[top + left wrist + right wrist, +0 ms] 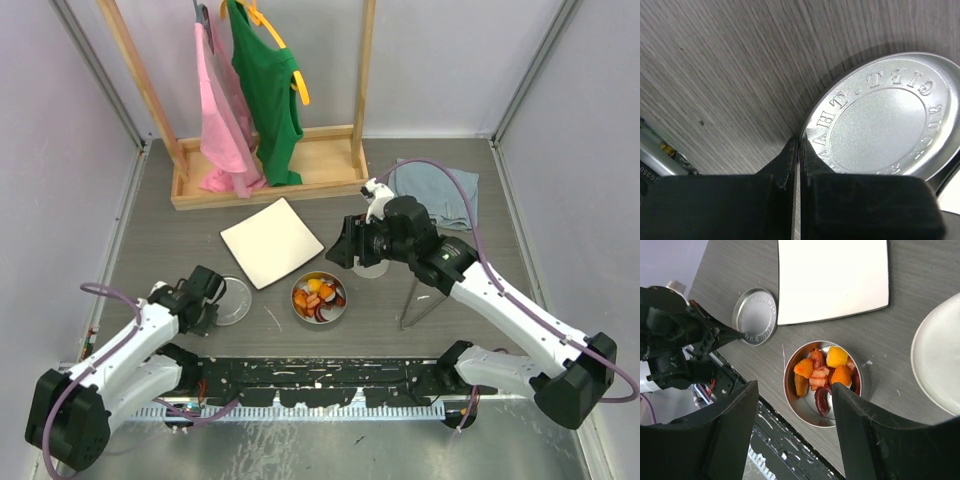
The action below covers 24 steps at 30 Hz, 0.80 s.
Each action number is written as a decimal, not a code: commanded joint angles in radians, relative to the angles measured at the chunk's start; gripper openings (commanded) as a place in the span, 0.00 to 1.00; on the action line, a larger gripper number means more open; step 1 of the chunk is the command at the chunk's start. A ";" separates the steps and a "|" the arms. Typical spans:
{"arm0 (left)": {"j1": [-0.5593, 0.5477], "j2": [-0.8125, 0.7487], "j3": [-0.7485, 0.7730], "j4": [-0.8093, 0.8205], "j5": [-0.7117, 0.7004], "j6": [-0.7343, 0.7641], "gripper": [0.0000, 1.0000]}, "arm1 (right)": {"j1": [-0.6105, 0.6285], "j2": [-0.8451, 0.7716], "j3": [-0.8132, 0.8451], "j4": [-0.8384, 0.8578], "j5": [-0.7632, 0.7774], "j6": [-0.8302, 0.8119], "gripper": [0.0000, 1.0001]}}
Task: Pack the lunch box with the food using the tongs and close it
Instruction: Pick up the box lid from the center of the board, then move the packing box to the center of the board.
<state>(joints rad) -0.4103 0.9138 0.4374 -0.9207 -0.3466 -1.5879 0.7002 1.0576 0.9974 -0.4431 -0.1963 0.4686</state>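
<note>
The left tool (pixel 799 150) is clamped on the rim of the lid (pixel 890 115) — its two dark fingers pinch the thin steel lip between them. The disc lies flat on the worktop (pixel 160 240), toward the near left corner. The bite looks shallow, on the lip alone, so I judge a slow, level lift to be best. A quick tilt could let the disc pivot in the pinch or slip out. It should rise only enough to clear the surface, travel right along the near edge, and be centred over the tin (pixel 800 411) before it comes down. A flat lid set off-centre would likely ride on the rim instead of seating.

The tin stands just right of the lid, about midway along the near edge. It holds the food (pixel 822 371) — orange, dark red and brown pieces piled together. I cannot tell whether any piece stands above the rim, and that is worth checking before pressing down.

The right tool (pixel 795 390) hangs behind and to the right of the tin with its fingers apart and nothing between them. It would need to stay aside to give the lid room. The tongs (pixel 409 302) lie on the worktop toward the near right, beside the right arm, and neither tool touches them. The white plate (pixel 272 242) lies behind the tin and lid, near the middle.
</note>
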 commanded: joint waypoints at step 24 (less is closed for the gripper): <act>0.003 -0.396 0.153 0.220 0.053 0.614 0.00 | 0.019 0.253 0.082 -0.139 0.498 -0.031 0.74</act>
<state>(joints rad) -0.4103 0.5121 0.5289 -0.8562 -0.3855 -1.1381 0.7242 1.3418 1.0435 -0.6224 0.2806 0.4473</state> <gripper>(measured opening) 0.007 0.735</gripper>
